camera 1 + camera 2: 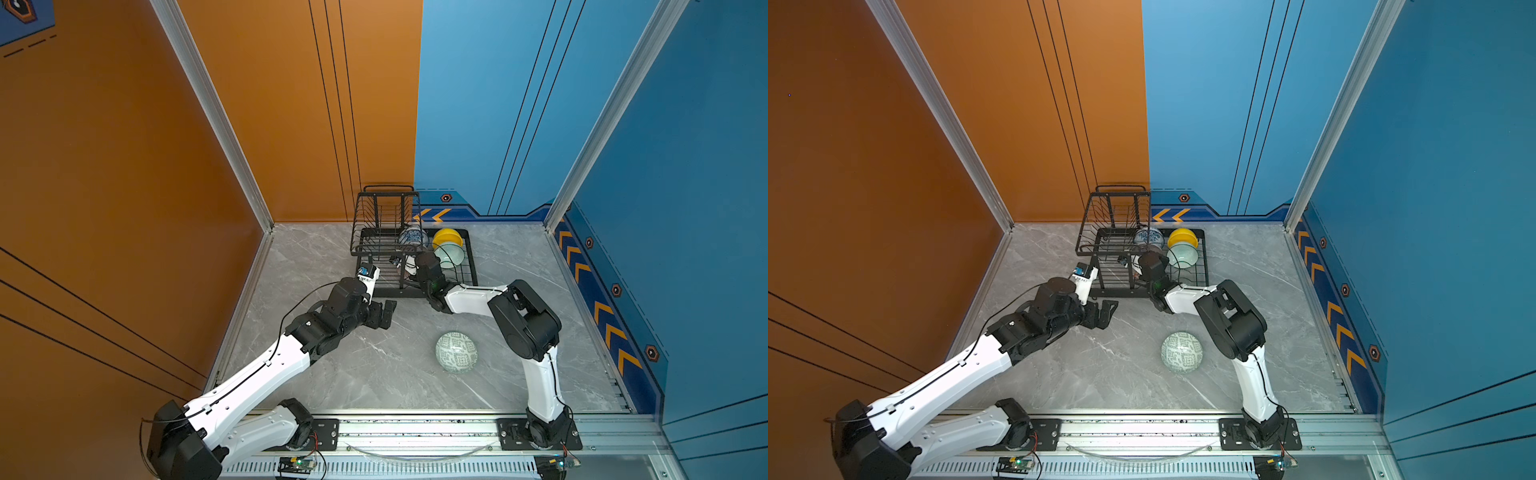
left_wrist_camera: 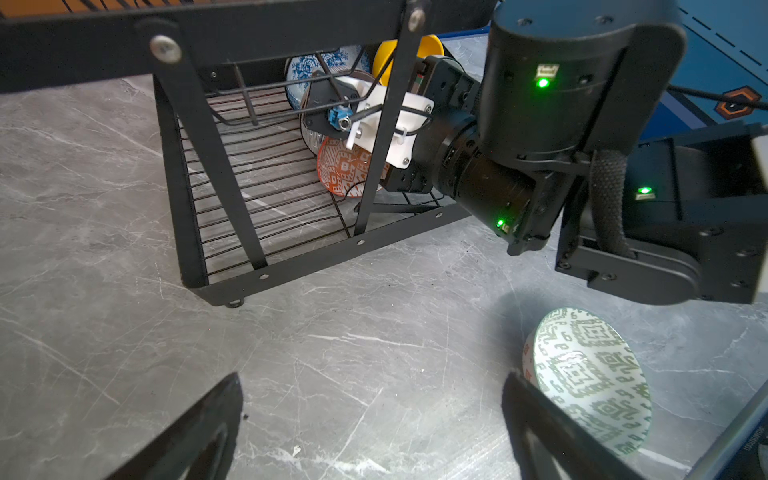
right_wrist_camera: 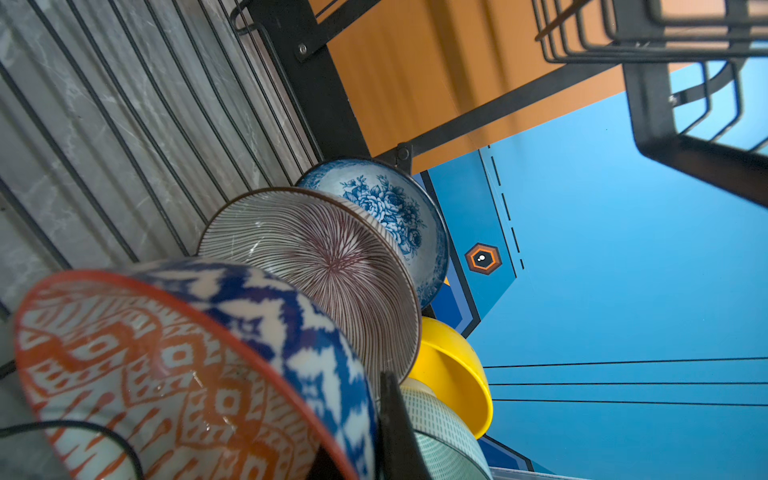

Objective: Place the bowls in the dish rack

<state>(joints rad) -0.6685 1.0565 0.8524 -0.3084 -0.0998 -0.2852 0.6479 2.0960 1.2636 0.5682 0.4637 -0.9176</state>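
While reaching in under the raised top basket of the black wire dish rack [image 1: 376, 249], grips the rim of the orange-white bowl [image 3: 145, 365] with the right claw [image 3: 374, 419], pinched shut on the thin wall. Shows orange zigzag and diamond shapes inside that bowl, blue and white blotches outside. Tilted up on edge on the rack's wire floor. Just behind it, also on edge, the pinkish bowl [image 3: 324, 257] with thin lines running out from the middle, then the blue-white bowl [image 3: 386, 199] with blue flowers. Beside those, toward the right of the rack in both top views, the plain yellow bowl [image 1: 446, 237] and the pale mint green bowl [image 1: 449, 254], the mint one in front of the yellow one. Out on the grey marbled surface [image 1: 332, 374], well apart from the rack, the green-white bowl [image 1: 456, 351], lying upside down, covered in square curly marks. Near the rack's front edge, the left claw [image 1: 384, 313], wide open, holding nothing, high over the surface.
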